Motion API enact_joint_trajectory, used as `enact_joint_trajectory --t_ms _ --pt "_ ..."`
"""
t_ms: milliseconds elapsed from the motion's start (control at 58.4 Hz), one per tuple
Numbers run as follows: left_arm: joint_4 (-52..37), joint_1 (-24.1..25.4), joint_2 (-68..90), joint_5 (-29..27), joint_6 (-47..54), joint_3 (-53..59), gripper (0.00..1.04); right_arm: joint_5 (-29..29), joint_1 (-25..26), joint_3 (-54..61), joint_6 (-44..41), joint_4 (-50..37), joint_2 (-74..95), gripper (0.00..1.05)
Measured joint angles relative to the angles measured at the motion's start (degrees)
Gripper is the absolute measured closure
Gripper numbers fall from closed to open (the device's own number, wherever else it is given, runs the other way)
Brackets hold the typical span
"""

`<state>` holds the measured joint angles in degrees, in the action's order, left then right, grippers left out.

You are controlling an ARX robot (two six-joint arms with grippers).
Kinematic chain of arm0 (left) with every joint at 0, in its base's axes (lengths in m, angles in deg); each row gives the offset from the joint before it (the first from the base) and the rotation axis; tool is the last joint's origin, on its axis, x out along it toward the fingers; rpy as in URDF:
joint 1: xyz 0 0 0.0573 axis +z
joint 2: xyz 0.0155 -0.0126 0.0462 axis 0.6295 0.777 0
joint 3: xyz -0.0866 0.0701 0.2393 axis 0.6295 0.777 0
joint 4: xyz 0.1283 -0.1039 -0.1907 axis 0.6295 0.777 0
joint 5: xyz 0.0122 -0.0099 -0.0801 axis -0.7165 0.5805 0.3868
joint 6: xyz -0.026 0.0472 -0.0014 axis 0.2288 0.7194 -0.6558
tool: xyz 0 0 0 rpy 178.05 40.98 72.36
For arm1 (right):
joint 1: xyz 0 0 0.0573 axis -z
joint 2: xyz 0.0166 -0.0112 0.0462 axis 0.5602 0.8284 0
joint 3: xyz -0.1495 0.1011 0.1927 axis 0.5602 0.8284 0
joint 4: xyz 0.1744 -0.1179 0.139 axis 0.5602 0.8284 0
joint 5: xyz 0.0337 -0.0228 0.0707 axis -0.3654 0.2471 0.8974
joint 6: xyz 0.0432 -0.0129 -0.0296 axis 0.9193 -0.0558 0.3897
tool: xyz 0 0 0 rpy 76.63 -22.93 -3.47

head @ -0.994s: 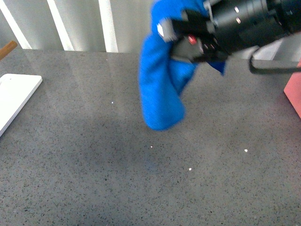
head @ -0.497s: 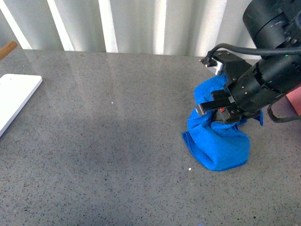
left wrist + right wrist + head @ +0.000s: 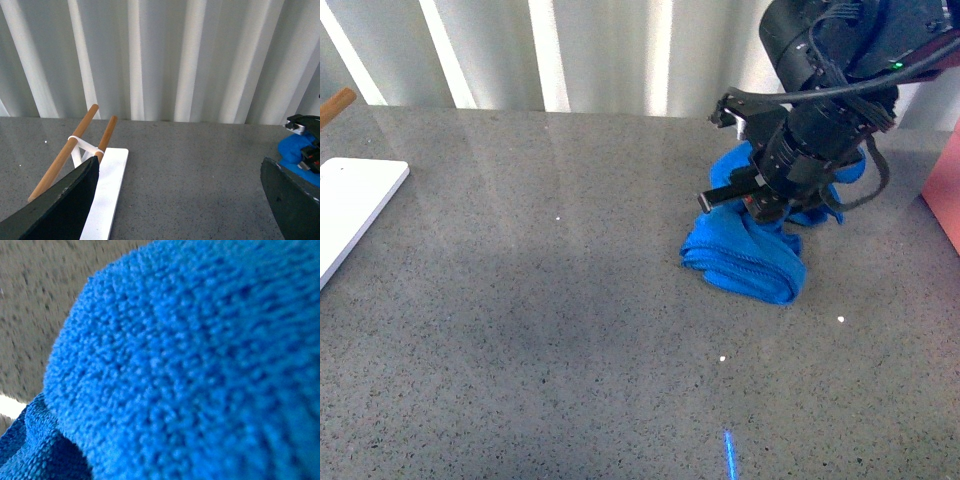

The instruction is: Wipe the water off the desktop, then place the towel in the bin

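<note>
Towel (image 3: pixel 745 262) in a crumpled heap on the far right part of the desktop (image 3: pixel 520 330), where we see the right gripper (image 3: pixel 760 195) pressed down into it from above, jaws closed on the upper folds. The lower part lies as a thick roll touching the stone. Its long axis runs from the far left toward the near right, with the stitched edge facing us, and the rest of the cloth rises toward the gripper. Our right wrist view shows little but blue plush close up, with a strip of desktop beside it. The left gripper (image 3: pixel 178 167) hangs wide open with nothing between its fingers (image 3: pixel 60 210), over the desktop's left side near a white board (image 3: pixel 107 192) and two wooden rods (image 3: pixel 65 150).
</note>
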<state>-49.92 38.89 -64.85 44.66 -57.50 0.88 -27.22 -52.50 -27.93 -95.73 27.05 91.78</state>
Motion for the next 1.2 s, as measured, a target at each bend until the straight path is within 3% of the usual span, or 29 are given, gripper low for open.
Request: enact_joint_trajectory --t_ms 274,480,737,960,1200 --pt "0.0 0.0 0.0 0.0 0.0 0.0 0.07 7.5 -7.8 -5.6 4.0 -1.4 1.0 0.99" --pt "0.0 0.0 0.0 0.0 0.0 0.0 0.07 8.0 -12.3 -1.1 5.2 -1.4 -2.1 0.99" --pt "0.0 0.0 0.0 0.0 0.0 0.0 0.07 7.1 -12.8 9.4 8.7 -4.0 -11.8 0.99" --pt "0.0 0.0 0.0 0.0 0.0 0.0 0.07 1.1 -12.0 17.5 10.6 -6.5 -24.0 0.99" --pt "0.0 0.0 0.0 0.0 0.0 0.0 0.07 -15.1 -9.4 16.8 7.8 1.5 -38.9 0.99"
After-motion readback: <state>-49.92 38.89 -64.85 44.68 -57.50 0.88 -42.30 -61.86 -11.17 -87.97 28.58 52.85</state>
